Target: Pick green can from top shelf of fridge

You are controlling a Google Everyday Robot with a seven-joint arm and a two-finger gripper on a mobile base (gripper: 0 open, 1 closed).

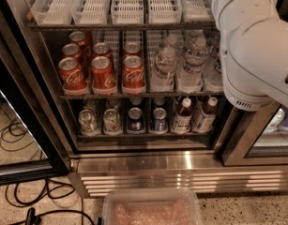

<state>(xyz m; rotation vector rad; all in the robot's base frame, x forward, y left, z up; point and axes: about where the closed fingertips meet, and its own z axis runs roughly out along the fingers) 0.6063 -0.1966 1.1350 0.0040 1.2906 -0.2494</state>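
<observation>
Jaws lie out of view, grip untellable; arm [258,43] stands right of top shelf [120,26].

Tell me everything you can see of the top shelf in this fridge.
The top shelf is a thin, level, dark metal ledge bearing a row of clear ribbed plastic lane trays side by side. No can shows in their visible parts. Its right end is hidden behind the white robot arm; the gripper is out of view. Red cola cans stand beneath it.
</observation>
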